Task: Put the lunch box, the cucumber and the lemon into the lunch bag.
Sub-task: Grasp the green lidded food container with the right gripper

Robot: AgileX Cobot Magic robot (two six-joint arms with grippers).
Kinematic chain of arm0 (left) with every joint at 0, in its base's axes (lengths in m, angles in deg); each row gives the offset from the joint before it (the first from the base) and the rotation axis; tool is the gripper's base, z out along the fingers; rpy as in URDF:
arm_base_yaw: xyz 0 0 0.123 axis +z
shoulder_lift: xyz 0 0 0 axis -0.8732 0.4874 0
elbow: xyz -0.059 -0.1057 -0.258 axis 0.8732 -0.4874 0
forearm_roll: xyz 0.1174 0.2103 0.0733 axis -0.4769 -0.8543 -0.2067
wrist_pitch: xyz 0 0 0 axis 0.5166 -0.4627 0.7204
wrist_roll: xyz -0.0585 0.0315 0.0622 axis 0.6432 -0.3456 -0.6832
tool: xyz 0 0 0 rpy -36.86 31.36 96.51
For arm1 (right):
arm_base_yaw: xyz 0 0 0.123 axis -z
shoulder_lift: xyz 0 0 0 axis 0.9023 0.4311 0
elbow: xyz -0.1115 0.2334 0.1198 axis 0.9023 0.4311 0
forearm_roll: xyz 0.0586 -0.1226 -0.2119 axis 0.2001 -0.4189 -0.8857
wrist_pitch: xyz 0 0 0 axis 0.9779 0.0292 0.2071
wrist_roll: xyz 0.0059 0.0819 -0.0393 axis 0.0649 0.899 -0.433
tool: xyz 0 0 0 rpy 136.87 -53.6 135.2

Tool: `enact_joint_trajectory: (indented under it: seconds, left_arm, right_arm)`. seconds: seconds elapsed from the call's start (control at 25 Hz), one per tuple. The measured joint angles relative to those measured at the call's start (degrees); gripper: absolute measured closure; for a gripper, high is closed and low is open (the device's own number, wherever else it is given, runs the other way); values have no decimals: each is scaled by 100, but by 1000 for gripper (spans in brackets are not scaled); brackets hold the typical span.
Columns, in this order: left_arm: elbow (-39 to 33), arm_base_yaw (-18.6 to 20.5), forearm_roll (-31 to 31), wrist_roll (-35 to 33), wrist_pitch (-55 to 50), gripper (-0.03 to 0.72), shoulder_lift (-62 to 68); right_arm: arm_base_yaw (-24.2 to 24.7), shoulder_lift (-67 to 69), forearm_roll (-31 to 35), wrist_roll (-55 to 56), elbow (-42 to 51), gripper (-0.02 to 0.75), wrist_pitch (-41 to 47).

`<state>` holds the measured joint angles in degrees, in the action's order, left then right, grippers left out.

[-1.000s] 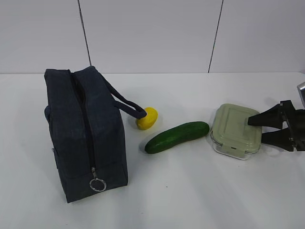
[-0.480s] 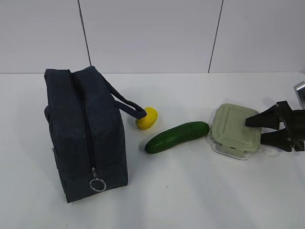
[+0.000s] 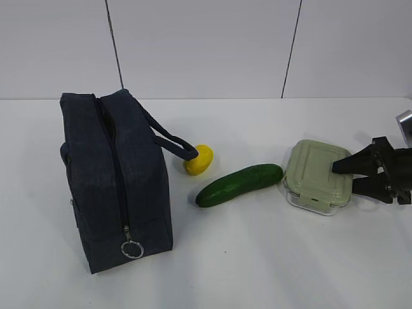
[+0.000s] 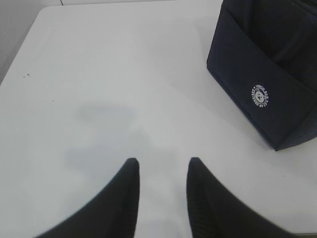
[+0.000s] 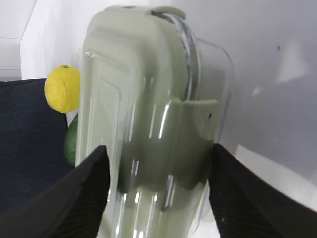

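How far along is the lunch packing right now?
Nothing is packed yet. The lunch bag stands unzipped. The right gripper has its jaws around the lunch box, not lifted. The cucumber and lemon wait on the table.

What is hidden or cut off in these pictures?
- Inside of the lunch bag: hidden in every view by its sides.
- Cucumber: right wrist view shows only a sliver behind the lunch box.
- Right pincer: arm cut off by the exterior view's edge.
- Left pincer: absent from the exterior view.
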<state>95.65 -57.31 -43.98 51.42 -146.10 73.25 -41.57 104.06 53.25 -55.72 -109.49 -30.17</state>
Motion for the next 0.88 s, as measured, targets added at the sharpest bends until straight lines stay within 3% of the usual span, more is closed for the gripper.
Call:
enact_joint_trajectory:
  seconds: [0.56, 0.88]
  left_arm:
    - [0, 0, 0, 0, 0, 453, 0]
    - [0, 0, 0, 0, 0, 453, 0]
  right_arm:
    - [-109, 0, 2, 0, 0, 267, -142]
    - [-109, 0, 68, 33, 0, 331, -140]
